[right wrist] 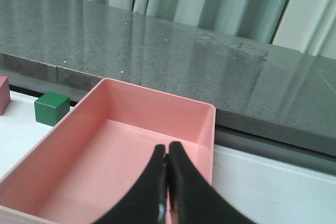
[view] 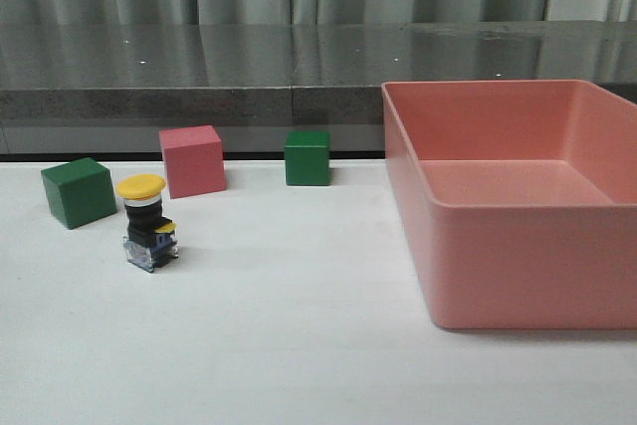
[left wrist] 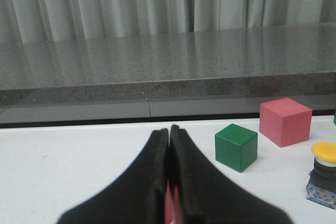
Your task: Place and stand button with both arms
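Left gripper (left wrist: 169, 139) sat well up over the white table (view: 299, 345), fingers pressed together, empty. Right gripper (right wrist: 167, 157) likewise closed, above the pink bin (view: 498, 246). Button (view: 147, 226) stood upright, yellow cap up, probably slightly tilted, just beside the left green cube (view: 78, 192).

Left gripper (left wrist: 169, 135), right gripper (right wrist: 167, 153): jaws together.

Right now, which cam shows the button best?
Front view: the button stands whole and upright, yellow cap up, near the left green cube. Left wrist view clips it at the frame edge. Right wrist view misses it.
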You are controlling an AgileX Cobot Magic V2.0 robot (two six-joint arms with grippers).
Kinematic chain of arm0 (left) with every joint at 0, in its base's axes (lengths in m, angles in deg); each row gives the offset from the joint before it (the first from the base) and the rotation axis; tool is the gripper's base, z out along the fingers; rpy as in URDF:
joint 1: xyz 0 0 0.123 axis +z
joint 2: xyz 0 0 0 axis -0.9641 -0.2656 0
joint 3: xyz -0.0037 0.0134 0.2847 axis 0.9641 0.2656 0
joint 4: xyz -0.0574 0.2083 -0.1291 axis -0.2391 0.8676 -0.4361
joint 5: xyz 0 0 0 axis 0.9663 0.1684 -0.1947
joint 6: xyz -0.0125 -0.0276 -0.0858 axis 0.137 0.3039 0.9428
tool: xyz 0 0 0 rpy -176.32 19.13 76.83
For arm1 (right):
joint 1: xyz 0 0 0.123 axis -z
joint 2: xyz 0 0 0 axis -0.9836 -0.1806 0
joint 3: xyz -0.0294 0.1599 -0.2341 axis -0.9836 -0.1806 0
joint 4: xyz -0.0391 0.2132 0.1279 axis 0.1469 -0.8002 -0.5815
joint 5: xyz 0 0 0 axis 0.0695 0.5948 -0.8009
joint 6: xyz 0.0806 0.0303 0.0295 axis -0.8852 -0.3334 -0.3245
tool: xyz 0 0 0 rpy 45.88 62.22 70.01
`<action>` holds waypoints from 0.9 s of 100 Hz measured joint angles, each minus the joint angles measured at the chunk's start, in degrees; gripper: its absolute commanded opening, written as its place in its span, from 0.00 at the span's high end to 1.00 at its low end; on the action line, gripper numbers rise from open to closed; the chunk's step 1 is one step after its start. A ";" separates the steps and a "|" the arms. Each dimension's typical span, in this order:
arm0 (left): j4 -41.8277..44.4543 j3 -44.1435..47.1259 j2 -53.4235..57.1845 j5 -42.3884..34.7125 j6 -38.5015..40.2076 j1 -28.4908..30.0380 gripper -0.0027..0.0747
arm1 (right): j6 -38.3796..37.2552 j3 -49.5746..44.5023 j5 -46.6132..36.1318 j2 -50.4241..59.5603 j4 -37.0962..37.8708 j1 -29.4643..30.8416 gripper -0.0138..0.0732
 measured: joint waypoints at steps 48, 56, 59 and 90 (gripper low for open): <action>0.01 0.00 0.00 -0.81 0.00 0.00 0.99 | 0.00 0.00 0.00 0.00 0.00 0.00 0.97; 0.01 0.00 0.00 -0.81 0.00 0.00 0.99 | 0.00 0.00 0.00 0.00 0.00 0.00 0.97; 0.01 0.00 0.00 -0.81 0.00 0.00 0.99 | 0.00 0.00 0.00 0.00 0.00 0.00 0.97; 0.01 0.00 0.00 -0.91 0.00 0.00 0.99 | 0.00 0.00 0.00 0.00 0.00 0.00 0.97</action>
